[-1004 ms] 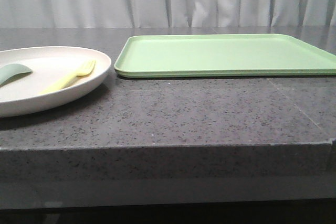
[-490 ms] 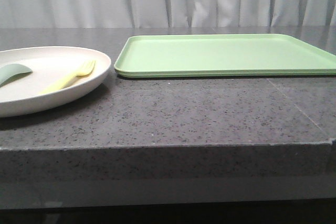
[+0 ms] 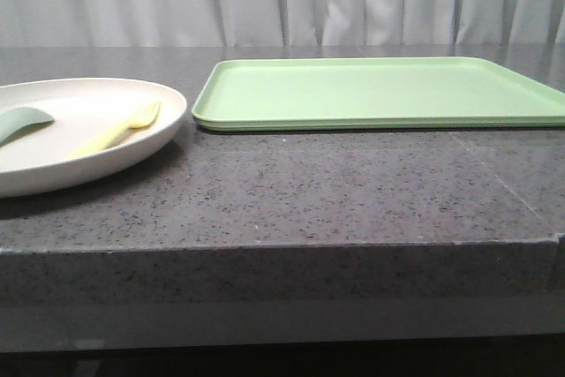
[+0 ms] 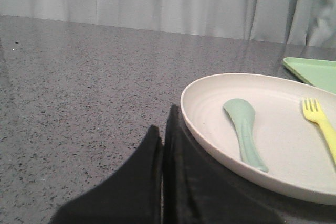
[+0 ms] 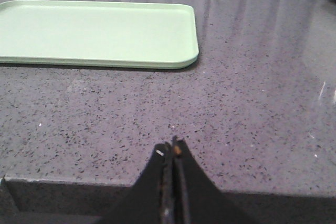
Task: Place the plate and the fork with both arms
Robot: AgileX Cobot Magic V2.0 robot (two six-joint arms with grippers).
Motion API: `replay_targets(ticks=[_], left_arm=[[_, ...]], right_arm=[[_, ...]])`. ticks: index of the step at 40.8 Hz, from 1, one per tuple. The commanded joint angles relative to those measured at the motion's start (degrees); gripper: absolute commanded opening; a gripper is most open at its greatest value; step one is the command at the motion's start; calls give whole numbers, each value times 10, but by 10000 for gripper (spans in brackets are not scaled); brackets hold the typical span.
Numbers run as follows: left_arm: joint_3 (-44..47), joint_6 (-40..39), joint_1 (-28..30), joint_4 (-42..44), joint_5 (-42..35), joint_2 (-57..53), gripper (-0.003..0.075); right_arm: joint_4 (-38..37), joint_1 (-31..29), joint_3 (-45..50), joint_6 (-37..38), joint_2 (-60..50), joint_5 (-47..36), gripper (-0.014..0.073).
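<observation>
The cream-white plate [image 3: 106,143] lies at the left of the dark stone table; it also shows in the left wrist view [image 4: 210,129]. On it lie the pale-yellow fork [image 3: 119,128], also in the left wrist view [image 4: 320,124], and a grey-green spoon [image 4: 244,135]. My left gripper [image 4: 164,124] is shut and empty, its tips close beside the plate's rim. My right gripper [image 5: 174,148] is shut and empty, near the table's front edge, apart from the tray. Neither gripper shows in the front view.
A flat light-green tray [image 3: 380,90] lies at the back right, also seen in the right wrist view [image 5: 94,32]. The table's front edge [image 3: 282,249] runs across the front view. A white curtain hangs behind the table.
</observation>
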Motion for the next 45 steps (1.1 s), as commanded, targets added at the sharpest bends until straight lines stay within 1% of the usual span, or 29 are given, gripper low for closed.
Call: replay_targets(ticks=[1,8,12,19,24,26,30,37,45], left_arm=[[2,-1,1,-1,-51,-12,-18],[2,-1,1,-1,-59,-12,-18],[2,-1,1,-1,-82,-12,-18],[2,-1,1,-1,-154,-12,-18],[-2,-1,1,-1,-228,-12,-18],[-9,-2,1,-1,-243,-12,-18],[-36,-2,1,-1,-244,-11,-18],[-103,-2,1,-1,-237,-1,-18],[-200,-2,1,-1,-135,63,-18]], right_arm=[[-8,-2,-2,-3,-10,-53,-68],[-8,-2,-2,-3,-10,-64,-68],[-8,-2,-2,-3,-10,-85,-68],[-8,-2,-4,-3,-10,-136,-68],[-8,-2,-37,-3,-10,-138,-68],[-8,-2,-56,-3,-10,-137,-68],[-8,-2,-97,-3,-10,-123,-68],[-8,-2,-173,-3,2,-74,-68],[-7,-2,-267,-3,77,2,-68]])
